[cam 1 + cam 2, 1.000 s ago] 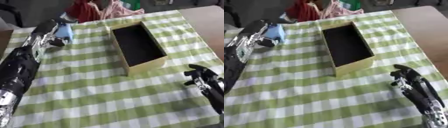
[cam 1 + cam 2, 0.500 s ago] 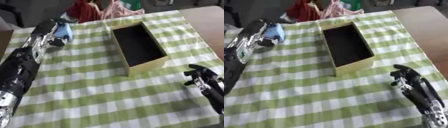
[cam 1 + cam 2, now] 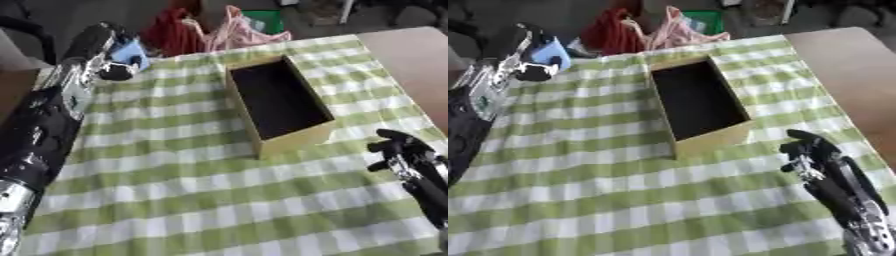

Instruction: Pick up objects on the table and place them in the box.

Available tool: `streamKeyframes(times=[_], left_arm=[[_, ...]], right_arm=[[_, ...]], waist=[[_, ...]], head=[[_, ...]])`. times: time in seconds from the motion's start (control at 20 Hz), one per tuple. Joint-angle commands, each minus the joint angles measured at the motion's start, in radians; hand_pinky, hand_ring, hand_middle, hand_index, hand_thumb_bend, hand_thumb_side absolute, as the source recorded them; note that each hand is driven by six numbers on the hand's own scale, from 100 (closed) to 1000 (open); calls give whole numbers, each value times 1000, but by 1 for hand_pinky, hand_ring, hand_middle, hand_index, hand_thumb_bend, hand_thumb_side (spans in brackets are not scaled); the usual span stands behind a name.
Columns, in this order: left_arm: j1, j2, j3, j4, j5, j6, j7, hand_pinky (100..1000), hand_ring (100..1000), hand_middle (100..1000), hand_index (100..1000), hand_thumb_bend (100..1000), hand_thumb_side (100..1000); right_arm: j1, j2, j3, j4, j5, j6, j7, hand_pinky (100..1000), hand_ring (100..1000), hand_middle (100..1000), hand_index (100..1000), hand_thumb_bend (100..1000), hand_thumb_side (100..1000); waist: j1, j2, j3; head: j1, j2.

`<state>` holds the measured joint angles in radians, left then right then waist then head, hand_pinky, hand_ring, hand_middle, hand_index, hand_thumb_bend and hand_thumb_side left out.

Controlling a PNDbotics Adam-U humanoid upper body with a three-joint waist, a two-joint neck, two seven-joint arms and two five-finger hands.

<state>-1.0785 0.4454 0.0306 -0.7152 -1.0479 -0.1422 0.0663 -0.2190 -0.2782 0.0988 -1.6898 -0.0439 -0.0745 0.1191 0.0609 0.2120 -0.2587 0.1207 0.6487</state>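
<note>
Blue object (image 3: 131, 51) sits clamped in the left hand (image 3: 109, 55) at ten o'clock; right hand (image 3: 811, 150) rests curled, empty, beside the box (image 3: 278, 102).

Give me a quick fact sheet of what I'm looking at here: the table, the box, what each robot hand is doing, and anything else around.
surface: table with green and white checked cloth
box: open cardboard box, dark inside, looks empty
left hand: left hand at the far left of the cloth, fingers curled round a light blue object
right hand: right hand near the box's right front corner, fingers curled, holding nothing
far edge: red and pink bags beyond the cloth
bare wood: uncovered tabletop on the right
</note>
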Motion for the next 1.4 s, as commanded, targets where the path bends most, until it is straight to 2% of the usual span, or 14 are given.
streamKeyframes(times=[0.05, 0.4, 0.75, 1.4], left_arm=[[-35, 0, -26, -64, 37, -34, -19, 732, 651, 549, 758, 100, 157], [-49, -47, -113, -185, 151, -117, -104, 729, 651, 546, 757, 100, 152], [-48, -98, -195, -266, 199, -181, -172, 732, 651, 547, 756, 100, 153], [-21, -235, -258, -243, 184, -260, -250, 731, 658, 544, 760, 100, 171]], right_arm=[[-6, -13, -3, -16, -8, -2, 6, 593, 810, 614, 852, 100, 551], [-7, -11, 0, -15, -12, -1, 9, 594, 810, 614, 852, 100, 551], [-9, -8, 3, -14, -15, -1, 13, 594, 810, 614, 852, 100, 551], [-25, 3, 16, -15, -19, 1, 26, 593, 811, 613, 852, 100, 553]], waist=[[-9, -25, 0], [-11, -36, -5], [-11, -40, -12], [-15, -24, -34]], head=[[-1, -8], [3, -8], [7, -11], [17, -16]])
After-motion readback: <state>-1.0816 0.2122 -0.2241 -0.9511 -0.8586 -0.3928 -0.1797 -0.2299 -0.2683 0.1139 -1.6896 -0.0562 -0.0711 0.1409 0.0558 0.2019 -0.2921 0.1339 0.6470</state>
